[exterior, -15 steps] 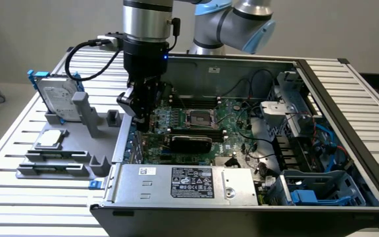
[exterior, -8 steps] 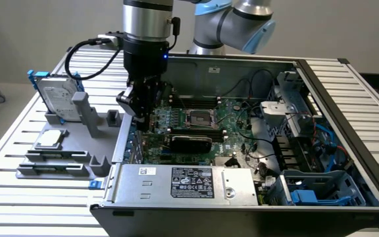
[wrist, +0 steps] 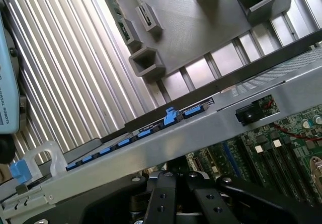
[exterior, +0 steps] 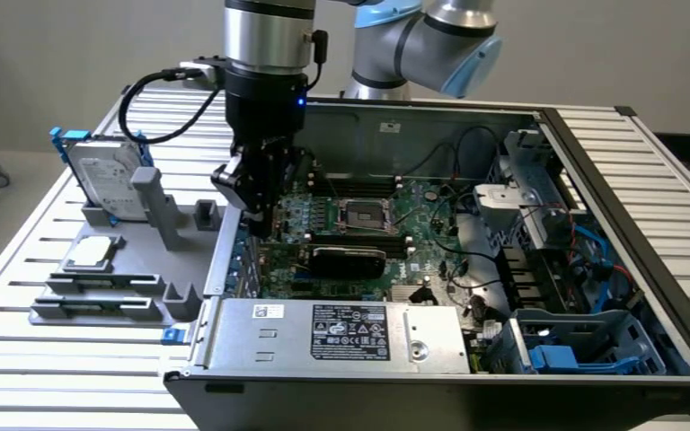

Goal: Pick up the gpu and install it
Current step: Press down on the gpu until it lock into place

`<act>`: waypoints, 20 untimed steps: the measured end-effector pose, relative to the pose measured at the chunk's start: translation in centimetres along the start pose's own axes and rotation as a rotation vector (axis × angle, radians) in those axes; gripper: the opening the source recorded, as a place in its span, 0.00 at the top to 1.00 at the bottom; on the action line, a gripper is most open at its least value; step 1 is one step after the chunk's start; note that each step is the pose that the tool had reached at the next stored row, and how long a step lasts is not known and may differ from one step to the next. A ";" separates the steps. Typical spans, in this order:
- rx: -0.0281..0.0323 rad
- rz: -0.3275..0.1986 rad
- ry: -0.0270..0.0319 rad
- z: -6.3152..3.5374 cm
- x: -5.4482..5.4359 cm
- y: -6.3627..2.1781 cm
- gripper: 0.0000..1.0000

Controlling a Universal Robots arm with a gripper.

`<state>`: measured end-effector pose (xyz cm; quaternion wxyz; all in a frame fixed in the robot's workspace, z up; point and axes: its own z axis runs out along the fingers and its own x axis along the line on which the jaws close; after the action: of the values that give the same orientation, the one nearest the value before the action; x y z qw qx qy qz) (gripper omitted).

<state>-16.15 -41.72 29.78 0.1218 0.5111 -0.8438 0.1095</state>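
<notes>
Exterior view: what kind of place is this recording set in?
Likely a robotics lab bench for computer assembly: an open computer case with its motherboard exposed lies on a slatted metal table, beside a grey parts fixture.

From my remote station, the exterior view cuts the arm [exterior: 269, 36] off at the top edge. The pincer [exterior: 252, 208] tips show just inside the computer case [exterior: 441, 395] wall, but I cannot tell what, if anything, lies between them. The wrist view crops the pincer linkage at the frame edge; its fingertips stay hidden. Labels on the power supply [exterior: 345, 334] are too small to read.
</notes>
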 end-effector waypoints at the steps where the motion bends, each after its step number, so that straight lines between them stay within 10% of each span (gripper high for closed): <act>1: 0.0009 0.003 -0.0003 -0.01 0.0 0.01 0.89; 20: 0.0049 0.109 -0.0114 0.12 -0.2 0.09 0.89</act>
<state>-16.15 -41.53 29.59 0.1096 0.4654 -0.8707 0.1152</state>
